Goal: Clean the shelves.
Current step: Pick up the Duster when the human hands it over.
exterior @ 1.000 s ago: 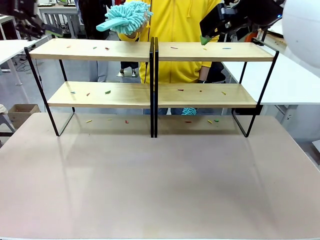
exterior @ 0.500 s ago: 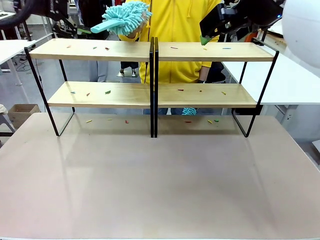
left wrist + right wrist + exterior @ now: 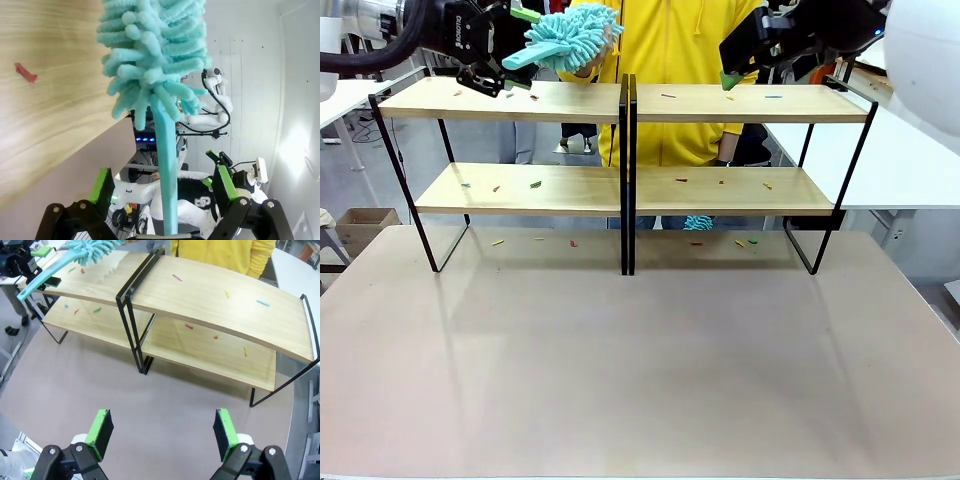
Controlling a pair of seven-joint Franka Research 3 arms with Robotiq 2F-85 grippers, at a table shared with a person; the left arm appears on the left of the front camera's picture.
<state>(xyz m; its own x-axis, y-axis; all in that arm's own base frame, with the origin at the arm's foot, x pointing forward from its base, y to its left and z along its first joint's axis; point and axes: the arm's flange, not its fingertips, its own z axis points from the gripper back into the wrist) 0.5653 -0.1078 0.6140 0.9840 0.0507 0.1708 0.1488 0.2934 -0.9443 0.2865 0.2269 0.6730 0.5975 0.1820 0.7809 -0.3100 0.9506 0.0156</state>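
Two wooden racks stand side by side across the table, the left shelves (image 3: 500,100) and the right shelves (image 3: 750,102), both strewn with small coloured scraps (image 3: 534,184). A person in yellow behind them holds out a teal fluffy duster (image 3: 575,30) by its head. My left gripper (image 3: 515,50) is open at the duster's handle (image 3: 165,165), which runs between the fingers (image 3: 102,185) without touching them. My right gripper (image 3: 730,72) hovers open above the right rack's top board; its wrist view shows the open gripper (image 3: 162,432) holding nothing, high over both shelves (image 3: 210,295).
More scraps (image 3: 740,243) lie on the table under the racks. Another teal fluffy thing (image 3: 698,222) shows behind the lower right board. White tables (image 3: 910,160) flank the racks and a cardboard box (image 3: 360,225) sits on the floor at left.
My left arm has swung in from the far left to the duster's handle. The person has kept the duster up. The right arm has not moved.
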